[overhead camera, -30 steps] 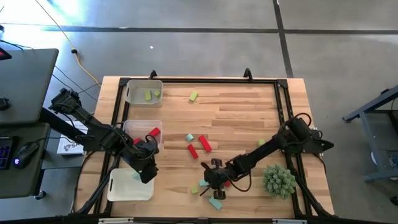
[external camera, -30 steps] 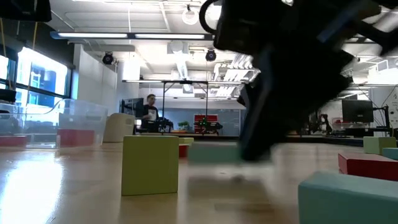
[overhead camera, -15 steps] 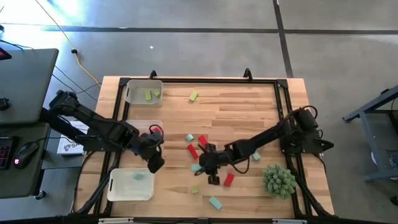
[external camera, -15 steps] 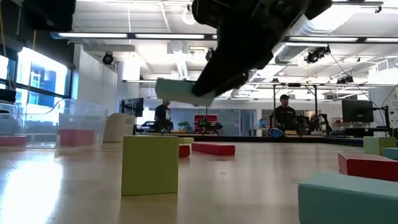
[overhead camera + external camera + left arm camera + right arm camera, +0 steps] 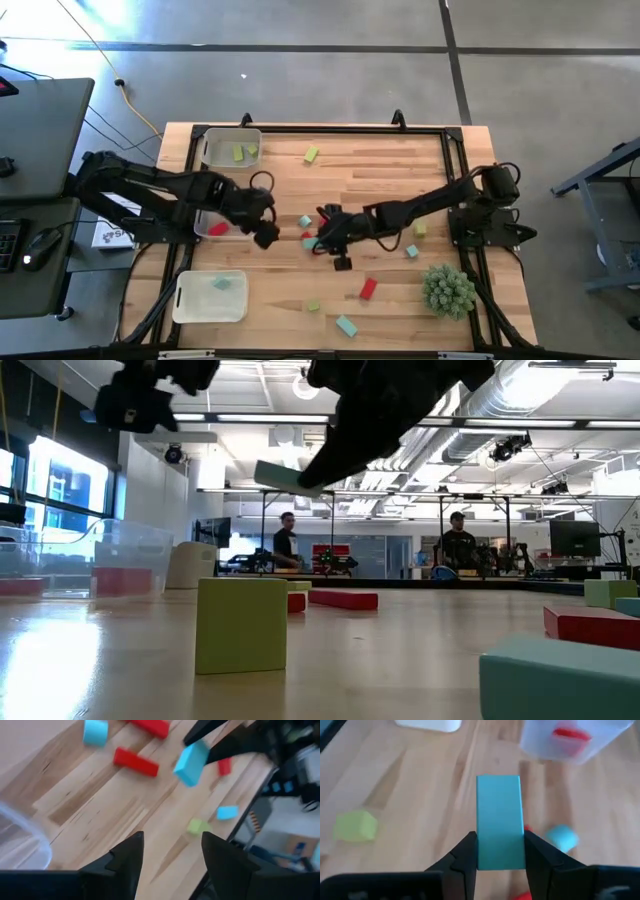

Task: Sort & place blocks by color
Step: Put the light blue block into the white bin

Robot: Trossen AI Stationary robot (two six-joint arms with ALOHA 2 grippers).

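While clamped between the right end effector (image 5: 500,851) fingers, teal block (image 5: 499,820) hangs above table.

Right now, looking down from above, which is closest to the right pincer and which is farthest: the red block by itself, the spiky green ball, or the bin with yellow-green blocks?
From the right pincer:
1. Lone red block, toward the near edge.
2. Spiky green ball, near right corner.
3. Bin with yellow-green blocks, far left corner.
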